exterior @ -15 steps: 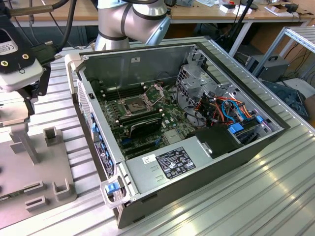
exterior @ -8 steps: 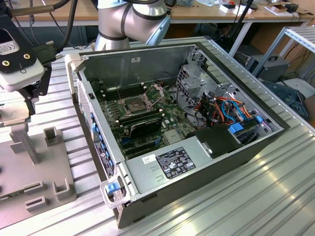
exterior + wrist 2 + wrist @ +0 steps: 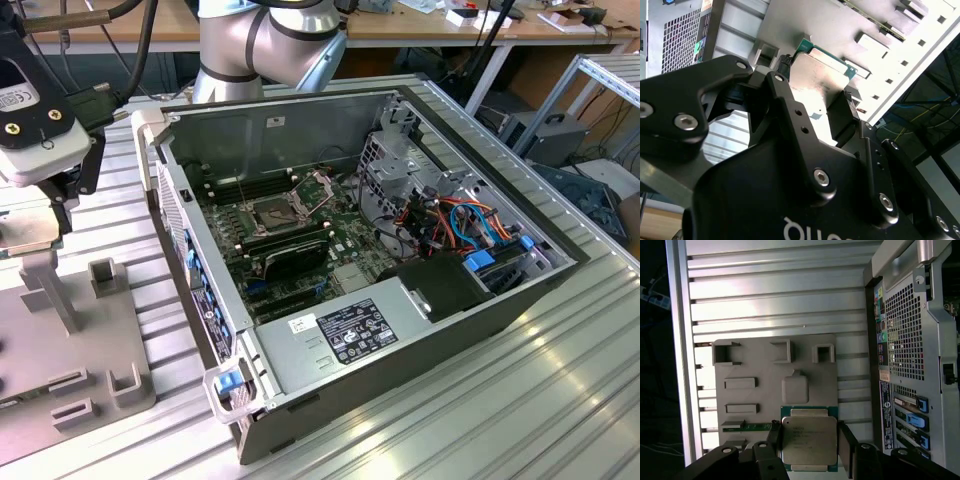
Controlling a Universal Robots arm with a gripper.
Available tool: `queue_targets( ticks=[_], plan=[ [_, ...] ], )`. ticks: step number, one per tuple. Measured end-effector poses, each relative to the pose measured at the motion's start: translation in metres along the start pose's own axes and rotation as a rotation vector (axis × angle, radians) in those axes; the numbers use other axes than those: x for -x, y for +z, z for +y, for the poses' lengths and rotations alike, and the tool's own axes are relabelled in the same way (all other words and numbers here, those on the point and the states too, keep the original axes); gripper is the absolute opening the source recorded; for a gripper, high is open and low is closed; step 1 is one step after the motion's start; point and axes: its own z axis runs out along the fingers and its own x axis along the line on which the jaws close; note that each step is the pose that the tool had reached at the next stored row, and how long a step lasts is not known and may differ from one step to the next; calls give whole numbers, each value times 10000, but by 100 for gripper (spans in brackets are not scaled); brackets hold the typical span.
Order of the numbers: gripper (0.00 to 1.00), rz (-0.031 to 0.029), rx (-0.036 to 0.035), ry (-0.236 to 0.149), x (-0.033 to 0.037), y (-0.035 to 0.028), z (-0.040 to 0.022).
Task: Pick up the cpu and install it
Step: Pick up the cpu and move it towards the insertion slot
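2 black fingers (image 3: 775, 436) of the gripper (image 3: 809, 432) are closed onto opposite edges of the cpu (image 3: 809, 441), so the jaws stand only as far apart as the chip is wide and nothing presses on its flat faces. In both wrist views the dull silver lid faces the cameras with a thin green border around it, and the second wrist view shows the same cpu (image 3: 822, 80) bridging the gap between the 2 pads (image 3: 785, 100). Behind it lies the grey fixture plate (image 3: 755, 365). A square pocket (image 3: 795, 389) in that plate stands empty, which suggests the chip sits clear of its nest, held above the plate and not resting in it. In the exterior view the fixture plate (image 3: 105, 330) sits at about 9 o'clock from the open computer case (image 3: 420, 300), and the arm's tool end hangs over it there, well apart from the motherboard. Inside the case, at about 11 o'clock from its middle, the cpu socket (image 3: 275, 212) lies bare with its metal frame (image 3: 318, 183) swung up, ready to receive the chip.
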Motion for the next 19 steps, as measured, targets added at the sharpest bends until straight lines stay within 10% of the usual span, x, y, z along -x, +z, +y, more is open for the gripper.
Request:
queue_targets(
  ticks=[7, 19],
  plan=[
    [55, 0, 0, 0, 44, 0, 3],
    [55, 0, -1, 0, 355, -7, 26]
  ],
)
